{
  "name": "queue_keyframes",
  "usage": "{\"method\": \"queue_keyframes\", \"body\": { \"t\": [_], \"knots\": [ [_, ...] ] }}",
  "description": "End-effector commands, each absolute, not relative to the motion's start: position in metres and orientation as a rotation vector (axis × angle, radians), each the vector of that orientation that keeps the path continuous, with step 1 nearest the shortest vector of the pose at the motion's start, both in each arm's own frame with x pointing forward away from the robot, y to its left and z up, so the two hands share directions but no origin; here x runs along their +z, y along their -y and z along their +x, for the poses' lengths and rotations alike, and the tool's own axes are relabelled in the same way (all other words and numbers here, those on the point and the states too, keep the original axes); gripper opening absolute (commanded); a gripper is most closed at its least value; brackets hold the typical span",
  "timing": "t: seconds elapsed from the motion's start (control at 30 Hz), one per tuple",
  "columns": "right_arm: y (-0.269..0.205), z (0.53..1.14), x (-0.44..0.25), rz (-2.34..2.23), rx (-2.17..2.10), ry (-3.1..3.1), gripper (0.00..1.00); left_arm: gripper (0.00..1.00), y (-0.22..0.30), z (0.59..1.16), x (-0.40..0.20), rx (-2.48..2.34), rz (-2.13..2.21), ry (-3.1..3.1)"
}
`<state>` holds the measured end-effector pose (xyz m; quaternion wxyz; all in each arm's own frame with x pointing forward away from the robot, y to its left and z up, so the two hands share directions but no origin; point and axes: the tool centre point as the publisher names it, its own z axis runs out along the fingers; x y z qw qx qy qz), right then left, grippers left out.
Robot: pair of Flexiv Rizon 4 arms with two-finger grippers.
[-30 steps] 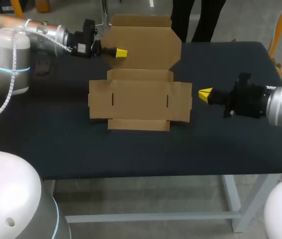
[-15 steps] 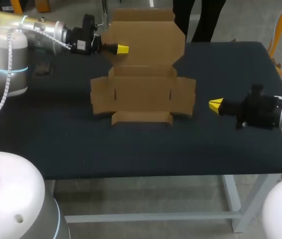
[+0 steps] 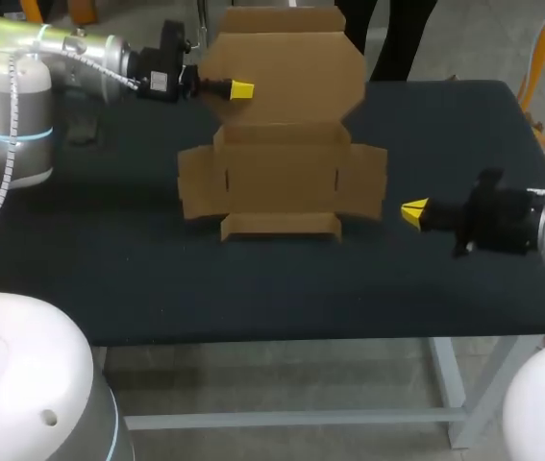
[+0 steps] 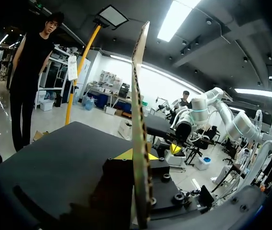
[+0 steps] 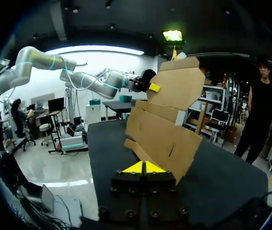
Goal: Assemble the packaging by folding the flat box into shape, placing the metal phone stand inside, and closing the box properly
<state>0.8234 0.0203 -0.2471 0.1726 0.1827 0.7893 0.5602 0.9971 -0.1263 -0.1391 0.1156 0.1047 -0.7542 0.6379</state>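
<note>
Left end effector (image 3: 240, 90) is pinching the flat cardboard box (image 3: 282, 182) at its lid panel (image 3: 286, 72), raising it off the tabletop (image 3: 253, 279). Right end effector (image 3: 413, 212), tips pressed together, is hovering beside the box and should be bracing its base.

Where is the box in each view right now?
Head: box at the middle of the table, lid up, left hand pinching the lid's edge.
Left wrist: edge-on between that hand's fingers.
Right wrist: just ahead of the right hand.
Shared landmark: the left hand's yellow tips on the lid.
</note>
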Motion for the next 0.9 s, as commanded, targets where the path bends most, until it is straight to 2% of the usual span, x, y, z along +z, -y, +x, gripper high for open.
{"method": "queue_keyframes", "body": {
  "t": [0.03, 0.9],
  "knots": [
    [-0.028, 0.818, -0.25, 0.523, 1.557, -2.241, 0.0, 0.0, 0.123, 0.999, -0.139, 1.846, 0.321, 2.181],
    [-0.069, 0.807, -0.273, 0.525, 1.519, -2.27, 0.0, 0.0, 0.122, 1.01, -0.169, 1.815, 0.238, 2.223]
  ]
}}
